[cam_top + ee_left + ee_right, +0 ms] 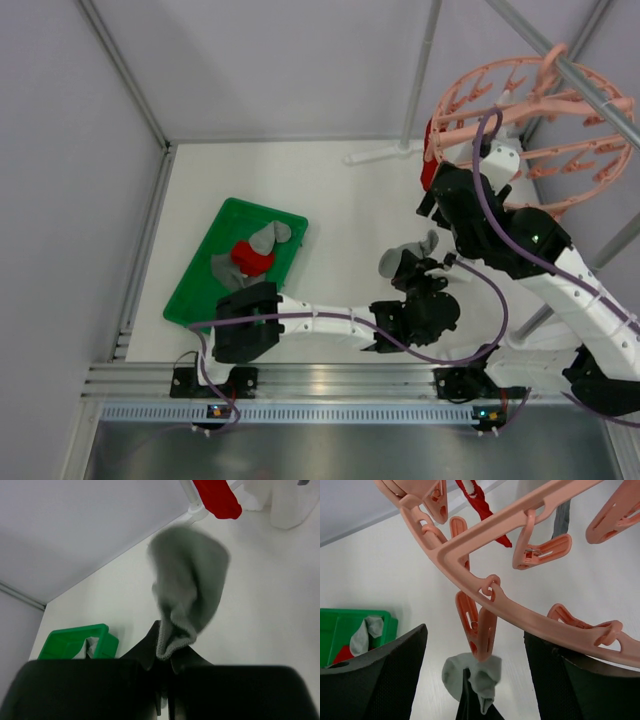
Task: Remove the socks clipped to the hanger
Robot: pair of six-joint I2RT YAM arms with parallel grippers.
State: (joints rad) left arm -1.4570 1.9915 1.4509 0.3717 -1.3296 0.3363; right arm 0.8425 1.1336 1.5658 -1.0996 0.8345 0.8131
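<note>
The salmon-pink hanger (pixel 585 150) hangs at the far right from a metal bar. A red sock (pixel 429 166) is clipped to its left rim, and it shows in the right wrist view (pixel 481 505) beside a dark grey sock (pixel 562 515) that also hangs from a clip. My left gripper (pixel 405 263) is shut on a light grey sock (pixel 418 246), held above the table and clear of the hanger; the sock stands up from the jaws (pixel 189 590). My right gripper (pixel 433 200) is open just under the ring (pixel 530 512), its fingers on either side of an empty clip (pixel 479 627).
A green tray (pixel 192 292) at the left holds grey socks (pixel 270 236) and a red sock (pixel 250 258); its corner shows in the left wrist view (pixel 75 639). A white stand foot (pixel 375 153) lies near the back wall. Frame poles cross at the right.
</note>
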